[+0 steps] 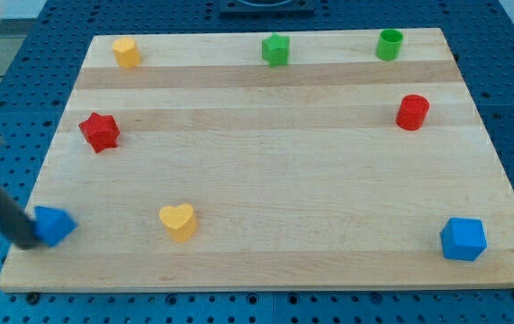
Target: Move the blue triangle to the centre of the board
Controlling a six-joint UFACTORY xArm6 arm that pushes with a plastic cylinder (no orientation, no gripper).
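The blue triangle (56, 224) is seen at the lower left of the frame, near the board's (266, 180) left edge. My tip (30, 239) is pressed against its left side. No gripper is carried, only a dark rod.

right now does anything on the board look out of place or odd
Nothing is damaged or tipped over. All eight blocks sit near the board's edges. The blue triangle is at the lower-left corner with my tip touching its left side, and the blue block sits close to the lower-right edge.
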